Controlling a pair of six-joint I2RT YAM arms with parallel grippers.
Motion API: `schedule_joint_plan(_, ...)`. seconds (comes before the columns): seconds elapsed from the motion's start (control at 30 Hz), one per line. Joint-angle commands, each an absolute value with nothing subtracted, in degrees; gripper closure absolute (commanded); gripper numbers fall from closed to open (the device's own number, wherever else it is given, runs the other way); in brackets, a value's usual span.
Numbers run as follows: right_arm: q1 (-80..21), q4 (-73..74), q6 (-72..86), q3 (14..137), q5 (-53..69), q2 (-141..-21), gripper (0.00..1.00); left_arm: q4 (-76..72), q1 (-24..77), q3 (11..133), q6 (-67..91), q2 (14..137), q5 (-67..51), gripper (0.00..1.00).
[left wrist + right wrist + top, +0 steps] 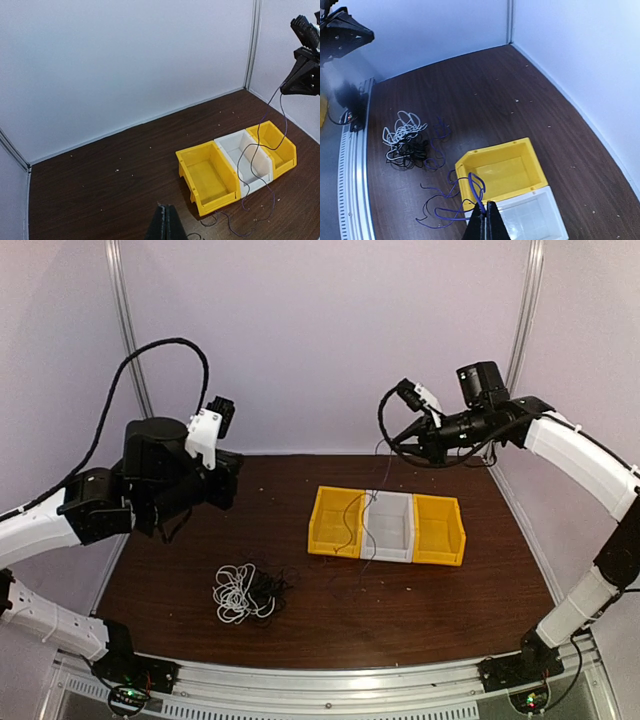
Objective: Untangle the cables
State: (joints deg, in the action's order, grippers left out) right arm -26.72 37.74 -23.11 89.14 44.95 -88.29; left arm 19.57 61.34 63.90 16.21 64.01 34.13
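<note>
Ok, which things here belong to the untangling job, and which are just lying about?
Job: purple cable, pinched in the shut right gripper; white cable and black cable, heaped together.
Lying about: row of three bins, perhaps drop-offs; left gripper, shut, empty.

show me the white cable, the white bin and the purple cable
white cable (pixel 233 592), top view, middle of the coil
white bin (pixel 393 530), top view, bare floor inside
purple cable (pixel 477 189), right wrist view, the raised loop
</note>
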Motion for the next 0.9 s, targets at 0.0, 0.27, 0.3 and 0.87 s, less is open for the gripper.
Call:
schedule_joint_plan(0.0, -20.8, 30.3, -17.2, 88.9, 45.6, -80.7, 1.00, 18.9, 59.1, 68.5, 14.9, 61.1, 36.3, 1.00)
schedule_joint_plan(0.27, -13.2, 30.3, -17.1, 84.6, 41.1, -73.5, 1.00, 15.5, 57.7, 63.6, 15.7, 60.1, 35.0, 1.00)
schedule_joint_plan(0.3, -11.8, 30.5, -17.1, 84.3, 41.7, -73.1, 1.00, 14.9, 57.5, 62.4, 16.0, 60.0, 34.6, 1.00)
schedule_joint_plan(0.87, -7.6, 21.2, -5.8, 101.3, 64.0, -74.7, 1.00, -31.8, 58.3, 54.5, 14.9, 92.2, -1.3, 0.43)
